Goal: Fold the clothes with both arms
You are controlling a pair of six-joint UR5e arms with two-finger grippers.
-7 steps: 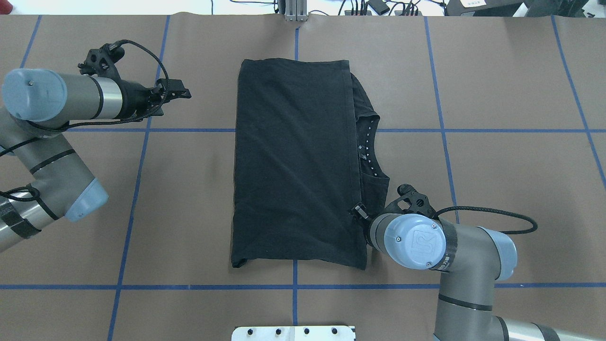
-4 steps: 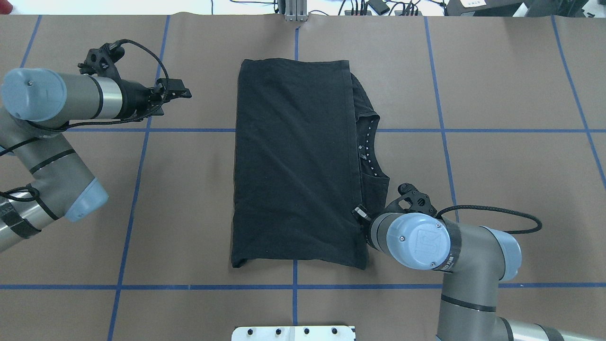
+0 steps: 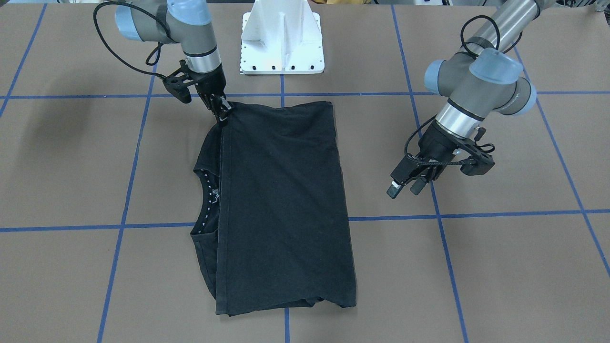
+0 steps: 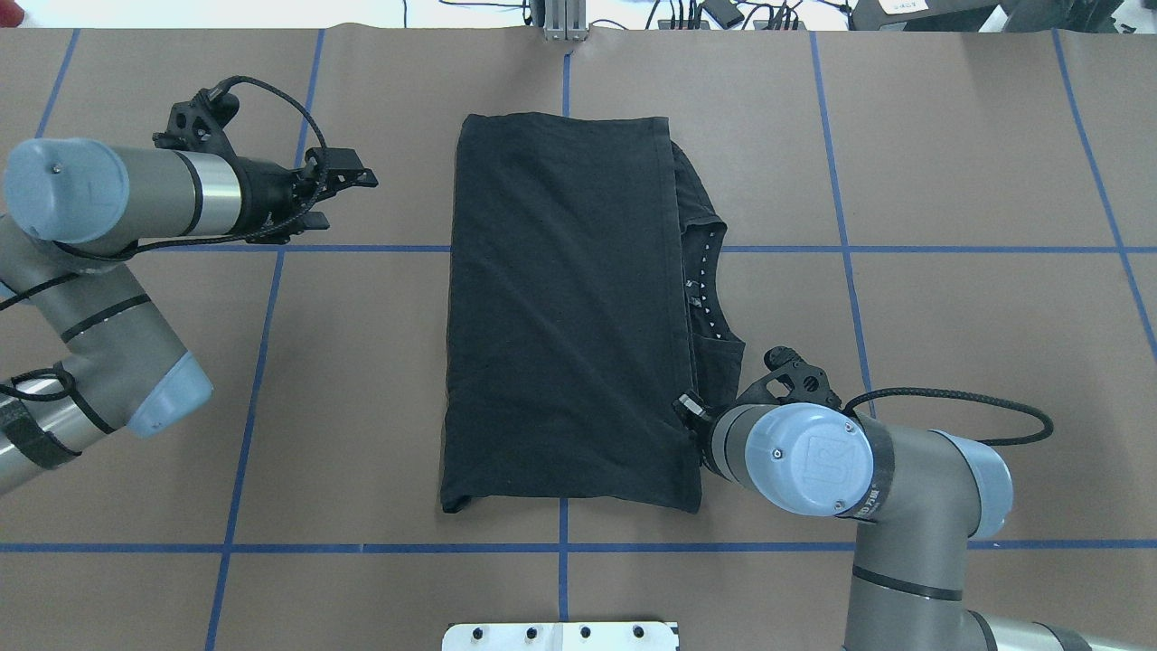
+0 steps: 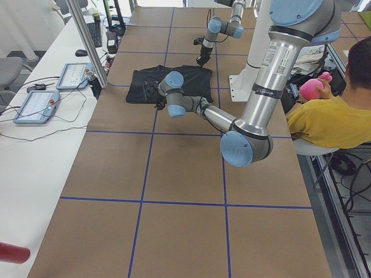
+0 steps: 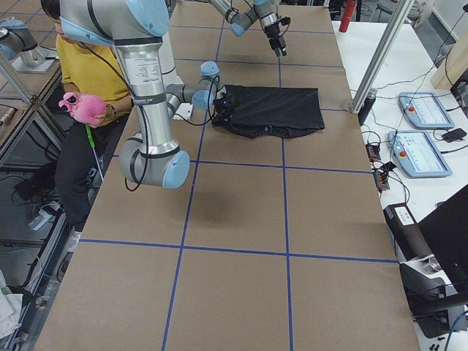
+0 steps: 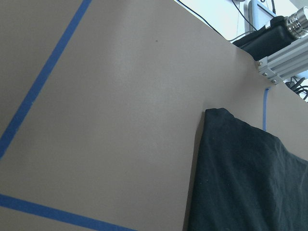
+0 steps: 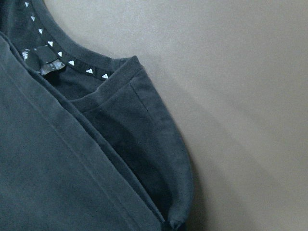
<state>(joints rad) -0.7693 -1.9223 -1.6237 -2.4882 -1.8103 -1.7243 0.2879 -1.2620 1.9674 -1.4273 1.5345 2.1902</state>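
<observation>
So, the shirt (image 3: 281, 200) is lying flat in the middle of the table (image 3: 500, 267), folded over on itself with the plain black side up. The collar (image 3: 206, 190) and one sleeve poke out from under the top layer on my right.

My right gripper (image 3: 222, 114) is down at the near hem corner on that same side. From the front view the jaws look pressed together on the corner of the top layer, which makes sense – that's the edge you'd carry across to make this fold. The overhead mostly hides the fingers behind my own wrist, so it's a best read.

My left gripper (image 3: 404, 189) hangs over bare table, well apart from the shirt's other long edge, jaws spread and holding nothing. I reckon it's on its way to grip the shirt's other near corner while the right one deals with its corner. Its wrist camera just sees the far corner of the shirt and the tabletop.

Counts – one shirt, one collar showing, two arms, two grippers, one white stand (image 3: 282, 43) behind the shirt.
</observation>
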